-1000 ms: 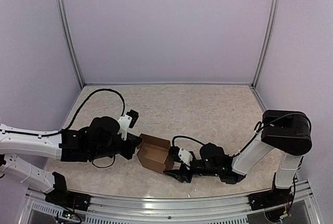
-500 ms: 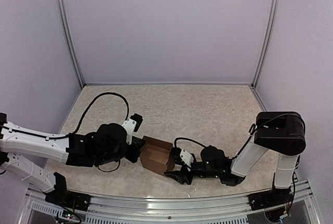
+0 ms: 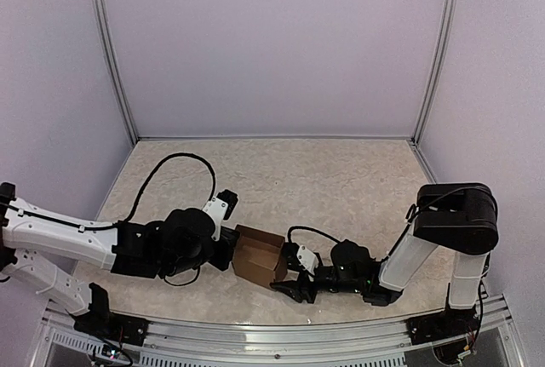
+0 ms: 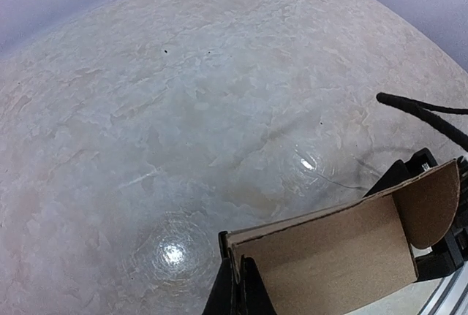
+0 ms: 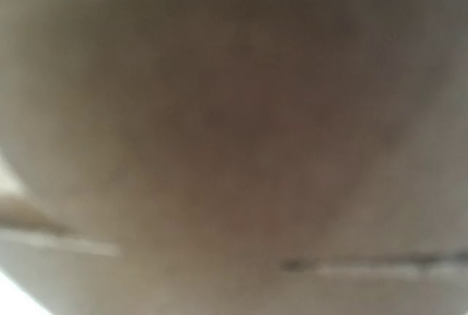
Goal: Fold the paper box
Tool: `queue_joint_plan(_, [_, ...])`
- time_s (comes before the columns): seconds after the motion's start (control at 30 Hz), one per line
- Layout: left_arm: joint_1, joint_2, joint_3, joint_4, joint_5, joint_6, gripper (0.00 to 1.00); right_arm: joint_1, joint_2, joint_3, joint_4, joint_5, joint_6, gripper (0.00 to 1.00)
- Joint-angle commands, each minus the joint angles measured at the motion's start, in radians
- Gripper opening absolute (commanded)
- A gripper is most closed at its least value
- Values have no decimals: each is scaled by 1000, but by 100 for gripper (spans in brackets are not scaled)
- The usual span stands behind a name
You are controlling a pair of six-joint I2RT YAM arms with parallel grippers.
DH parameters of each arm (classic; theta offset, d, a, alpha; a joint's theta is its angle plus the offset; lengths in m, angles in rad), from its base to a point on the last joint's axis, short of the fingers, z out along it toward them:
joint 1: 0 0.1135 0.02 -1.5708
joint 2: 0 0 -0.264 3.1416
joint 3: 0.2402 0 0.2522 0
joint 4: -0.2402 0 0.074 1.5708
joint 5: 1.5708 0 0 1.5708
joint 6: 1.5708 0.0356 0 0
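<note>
The paper box (image 3: 258,256) is a small brown cardboard cube on the table between my two grippers. My left gripper (image 3: 228,244) is at its left side. In the left wrist view its fingers (image 4: 235,286) are pinched shut on the edge of a wall of the box (image 4: 329,256), and a rounded flap (image 4: 433,202) stands at the far end. My right gripper (image 3: 288,275) lies low against the box's right side with its fingers spread around that end. The right wrist view shows only blurred cardboard (image 5: 234,125), so its fingers are hidden there.
The table (image 3: 341,180) is a beige marbled surface with lilac walls on three sides. A black cable (image 3: 174,163) loops behind the left arm. A metal rail (image 3: 255,333) runs along the near edge, close to the box.
My left arm has moved right, closer to the box. The box has kept nearly the same pose, and its open inside can still be seen from the top camera. The right gripper has shifted slightly.
</note>
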Motion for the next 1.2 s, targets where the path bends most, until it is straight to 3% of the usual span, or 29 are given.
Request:
queue_joint_plan(0.0, [-72, 64, -11, -194, 158, 3, 0, -9, 4, 19, 120, 64, 22, 37])
queue_joint_plan(0.67, [-135, 100, 4, -209, 149, -62, 0, -8, -9, 22, 127, 64, 42, 39])
queue_joint_plan(0.93, [-137, 104, 6, -211, 136, -71, 0, -8, -39, 15, 123, 66, 42, 49])
queue_joint_plan(1.17, [-137, 113, 22, -229, 117, -71, 0, -8, -70, -4, 112, 81, 43, 64])
